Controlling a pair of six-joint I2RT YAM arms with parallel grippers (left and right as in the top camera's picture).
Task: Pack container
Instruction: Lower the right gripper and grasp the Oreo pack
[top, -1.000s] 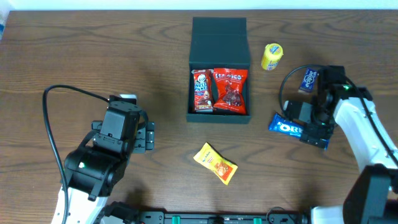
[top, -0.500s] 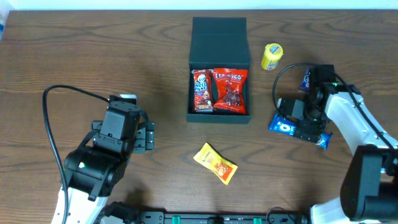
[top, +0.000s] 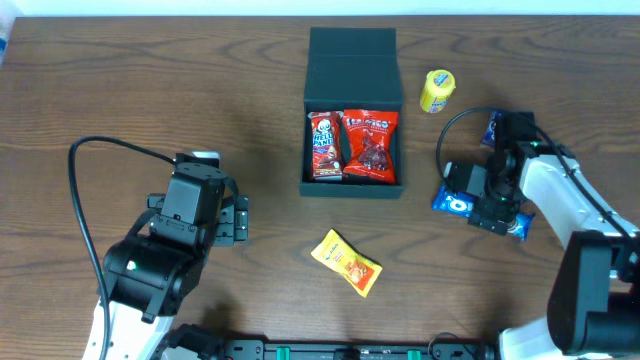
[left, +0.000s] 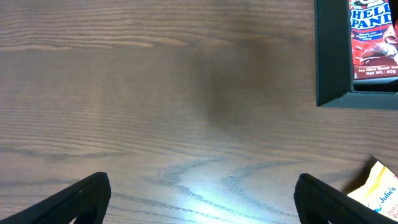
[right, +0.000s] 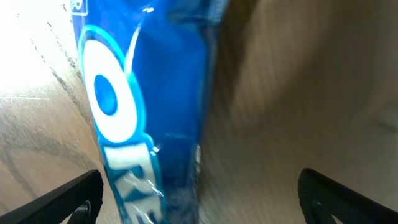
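Dark wood-grain table (top: 150, 80) below, pale wall strip along the far edge. Toward the far middle, the dark teal container (top: 353, 55), lid flapped open and lying flat behind. Inside, a Hello Panda packet (top: 323, 145) touching a red snack packet (top: 370, 145), side by side, covering most of the floor. Outside the box: a yellow Julie's packet (top: 346, 262) toward the near edge, a small yellow bottle (top: 437, 90) just right of the lid, a small blue packet (top: 493, 127), and a blue Oreo packet (top: 452, 205) on the right.

Right end effector (right: 199, 199) low over the Oreo packet, spread wide, gripping nothing yet. In the wrist view, packet off-centre, close to one finger (right: 74, 205) and far from the other. Left end effector (left: 202, 202) likewise spread and empty, hovering over bare wood left of the container.

Probably the grasp stage for the Oreo packet. Risks from here:
- Closing with the packet so off-centre and pushing it sideways rather than pinching it.
- Catching only the slick film edge and dropping it on the lift.
- Pressing down too far and jamming fingertips into the table.

Later, little spare room in the box. Likely to land on top of the two packets or snag the front wall, possibly shoving the light container.
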